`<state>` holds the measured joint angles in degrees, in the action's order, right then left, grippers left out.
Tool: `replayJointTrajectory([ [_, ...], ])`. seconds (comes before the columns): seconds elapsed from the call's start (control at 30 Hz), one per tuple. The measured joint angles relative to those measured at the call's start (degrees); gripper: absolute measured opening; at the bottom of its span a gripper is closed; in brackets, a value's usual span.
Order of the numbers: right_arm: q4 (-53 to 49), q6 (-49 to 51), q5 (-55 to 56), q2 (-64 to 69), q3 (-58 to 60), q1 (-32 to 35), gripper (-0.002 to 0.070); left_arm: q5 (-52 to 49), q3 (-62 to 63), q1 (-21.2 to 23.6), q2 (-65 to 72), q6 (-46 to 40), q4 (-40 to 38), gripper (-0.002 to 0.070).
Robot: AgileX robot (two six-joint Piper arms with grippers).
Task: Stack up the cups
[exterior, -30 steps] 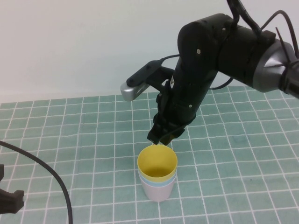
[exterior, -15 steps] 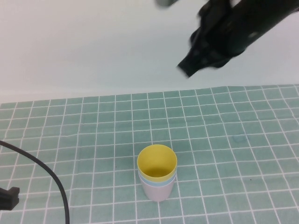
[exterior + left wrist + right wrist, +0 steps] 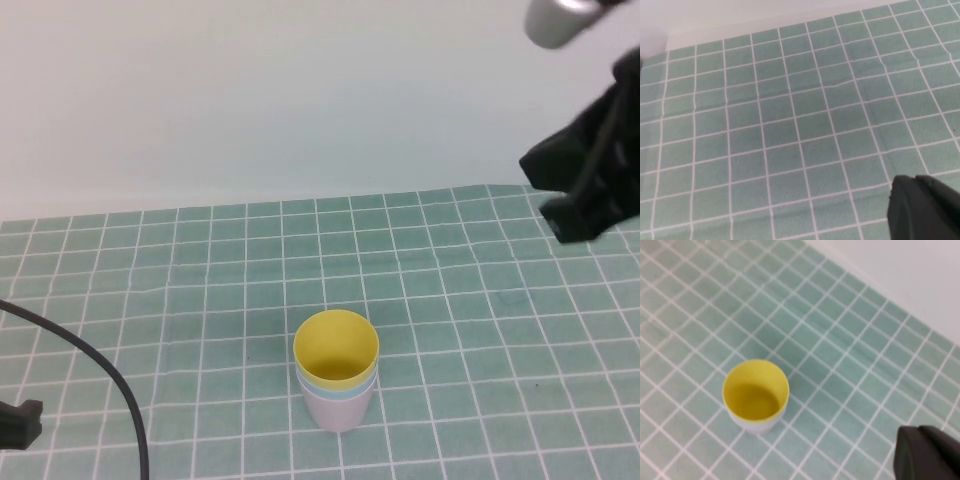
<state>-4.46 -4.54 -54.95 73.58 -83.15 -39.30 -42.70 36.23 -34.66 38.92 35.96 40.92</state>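
Observation:
The three cups stand nested in one upright stack on the green tiled cloth [image 3: 200,300]. The yellow cup [image 3: 336,347] is on top, the light blue cup [image 3: 340,390] shows as a thin band under it, and the pale pink cup [image 3: 338,412] is at the bottom. The stack also shows in the right wrist view, with the yellow cup [image 3: 755,390] uppermost. My right gripper [image 3: 572,222] hangs high at the right, well clear of the stack, shut and empty; it also shows in its own wrist view [image 3: 920,432]. My left gripper [image 3: 20,422] is held up at the left edge, shut and empty [image 3: 917,192].
A black cable [image 3: 95,365] curves over the cloth at the front left. A pale wall [image 3: 250,100] rises behind the cloth's far edge.
My right gripper has risen from just above the yellow cup's rim and swung up and away to the right. The stack has not moved. The left gripper has stayed put.

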Motion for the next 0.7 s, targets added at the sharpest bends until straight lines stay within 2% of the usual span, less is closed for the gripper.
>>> replayJointTrajectory([
  [0.13,0.3,0.2,5.7,-4.2,6.0,0.0,0.0003,0.0,0.0,0.0,0.0,0.4,0.0,-0.0001],
  [0.5,1.1,-0.4,5.8,-3.0,7.1,0.0,0.0001,0.2,0.0,0.1,-0.8,0.4,0.0,-0.0001],
  [0.6,-1.4,-0.7,3.4,-2.4,7.6,0.0,0.0001,0.2,0.0,2.8,-5.6,0.4,-0.5,-0.0001],
  [0.7,-5.4,-0.5,2.3,-3.6,10.7,1.1,0.0001,0.2,0.0,8.5,-13.0,0.4,-0.5,-0.0001],
])
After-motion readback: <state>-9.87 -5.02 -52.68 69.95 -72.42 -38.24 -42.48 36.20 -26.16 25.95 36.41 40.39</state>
